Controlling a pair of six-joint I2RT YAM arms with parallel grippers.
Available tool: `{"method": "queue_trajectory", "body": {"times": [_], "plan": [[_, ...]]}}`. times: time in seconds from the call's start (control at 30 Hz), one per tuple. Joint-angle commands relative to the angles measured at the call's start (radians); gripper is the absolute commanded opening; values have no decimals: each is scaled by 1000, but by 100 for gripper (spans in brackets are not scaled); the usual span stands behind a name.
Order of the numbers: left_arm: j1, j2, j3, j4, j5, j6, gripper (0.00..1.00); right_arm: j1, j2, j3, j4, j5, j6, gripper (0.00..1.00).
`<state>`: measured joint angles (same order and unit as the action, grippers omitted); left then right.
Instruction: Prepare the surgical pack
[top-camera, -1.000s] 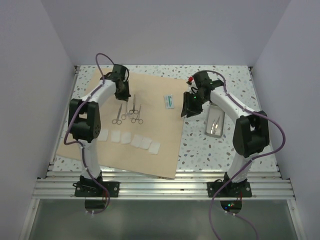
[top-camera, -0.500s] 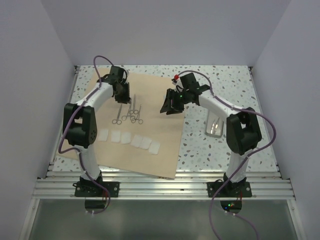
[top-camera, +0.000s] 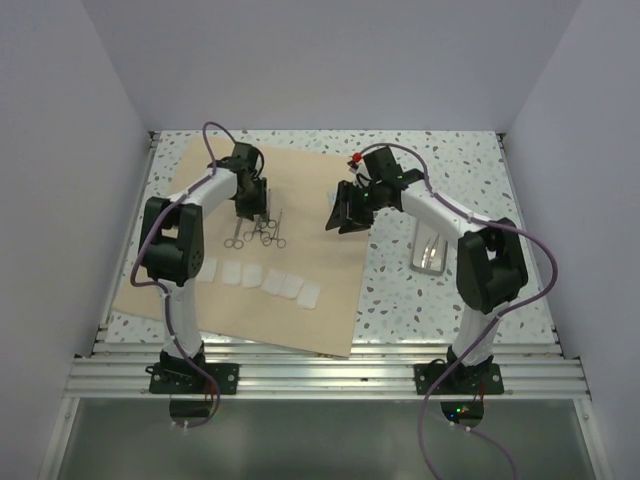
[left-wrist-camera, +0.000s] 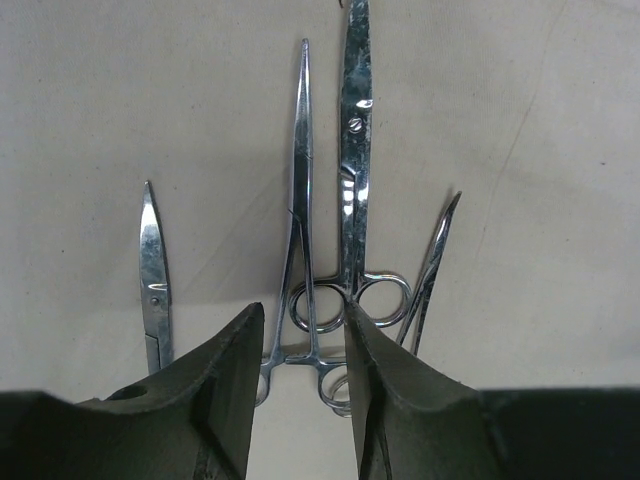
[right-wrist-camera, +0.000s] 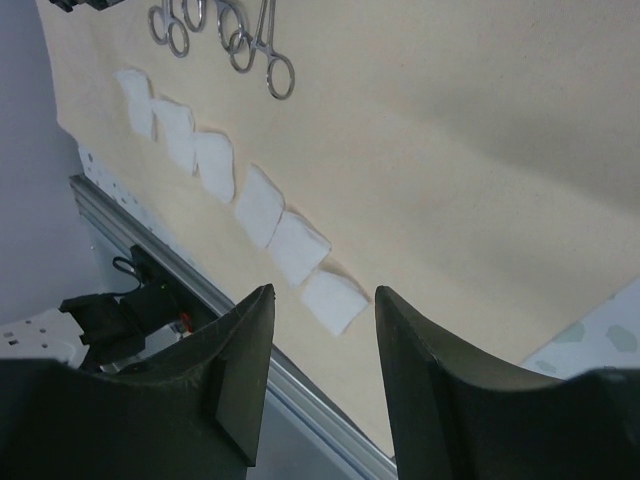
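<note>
Surgical pack laid out flat: the tan wrap sheet (top-camera: 310, 300) spreads across the left of the speckled worktop (top-camera: 400, 290). The scissors and forceps (top-camera: 262, 230) are bunched near its far middle, with a row of white gauze squares (top-camera: 270, 281) nearer the arms. The steel tray (top-camera: 431, 250) sits off the sheet, on the right. Left pincer (left-wrist-camera: 300, 325) hangs right over the forceps rings, fingers parted, gripping nothing. Right pincer (right-wrist-camera: 322, 300) hovers above the sheet's right part, jaws apart and empty.
</note>
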<state>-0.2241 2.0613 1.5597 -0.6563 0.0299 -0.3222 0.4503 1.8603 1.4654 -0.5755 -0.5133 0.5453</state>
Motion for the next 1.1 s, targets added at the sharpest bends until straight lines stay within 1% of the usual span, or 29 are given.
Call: {"method": "queue_trajectory", "body": {"times": [0.0, 0.03, 0.07, 0.13, 0.4, 0.6, 0.87, 0.9, 1.03, 1.07], "plan": [[0, -21, 8, -25, -25, 2, 41, -4, -66, -16, -24, 15, -21, 49], [-1, -41, -44, 1, -19, 0, 42, -2, -69, -20, -24, 15, -21, 49], [-3, -71, -67, 17, -19, 0, 44, -2, -70, -25, -23, 16, -19, 49], [-3, -79, -95, 27, -27, 3, 45, -4, -72, -28, -15, 16, -19, 49], [-3, -49, -61, 14, -27, 17, 45, -2, -52, -14, -11, -1, -15, 48], [-4, -44, -104, 20, -22, 20, 40, -2, -49, -11, -9, 2, -15, 48], [-8, -18, -112, 15, -27, 37, 34, -4, -39, -4, -4, 4, -13, 48], [-8, -17, -116, 21, -27, 40, 31, -4, -36, -4, -4, 4, -13, 48], [-8, -20, -125, 44, -4, 57, 24, -4, -38, -2, -6, 7, -15, 48], [-8, -18, -119, 47, 10, 61, 21, -2, -39, -1, -6, 10, -16, 48]]}}
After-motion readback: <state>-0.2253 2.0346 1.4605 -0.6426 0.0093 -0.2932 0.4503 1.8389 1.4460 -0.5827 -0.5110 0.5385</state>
